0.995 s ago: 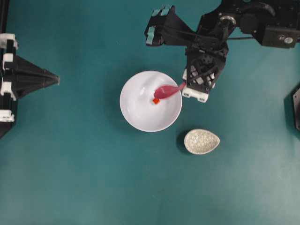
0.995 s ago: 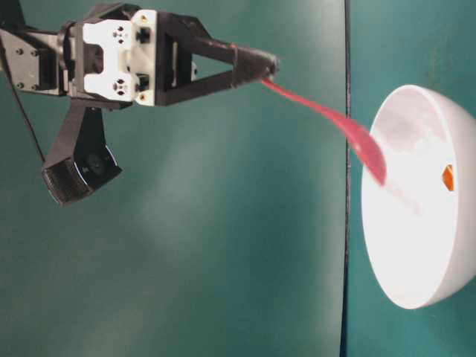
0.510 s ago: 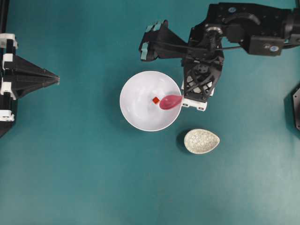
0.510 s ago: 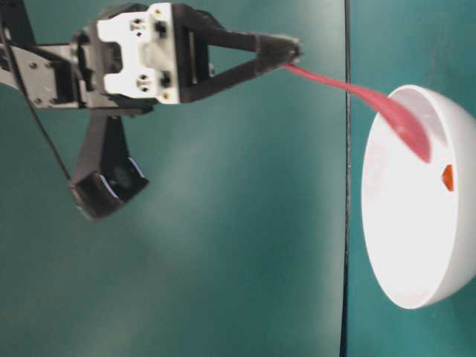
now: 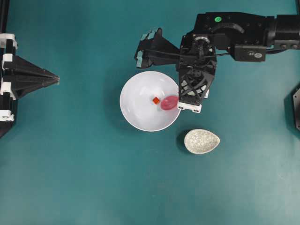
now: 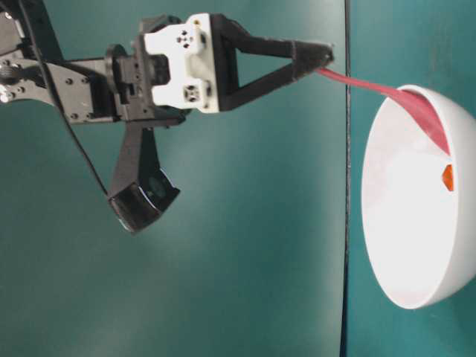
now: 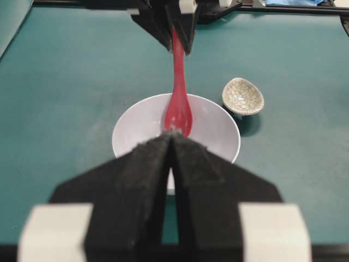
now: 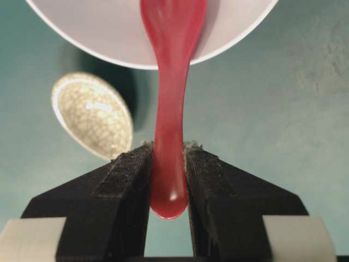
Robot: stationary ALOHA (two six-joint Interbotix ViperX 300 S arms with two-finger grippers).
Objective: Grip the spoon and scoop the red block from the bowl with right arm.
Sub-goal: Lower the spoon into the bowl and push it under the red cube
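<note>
My right gripper is shut on the handle of the magenta spoon, near the handle's end. It hovers beside the right rim of the white bowl, as the table-level view shows. The spoon slants down into the bowl. Its oval end sits just right of the tiny red block, which lies near the bowl's middle, and whether they touch I cannot tell. From table level the block lies just below the spoon's tip. My left gripper stays shut and empty at the far left.
A small speckled egg-shaped dish stands on the teal table just right of and below the bowl, close under the right wrist. The right arm's black body crosses the upper right. A dark fixture sits at the right edge.
The right gripper has swung in toward the bowl's right rim and tilted. The spoon's oval end moved from the upper right of the block to its right side. The block stayed put.
</note>
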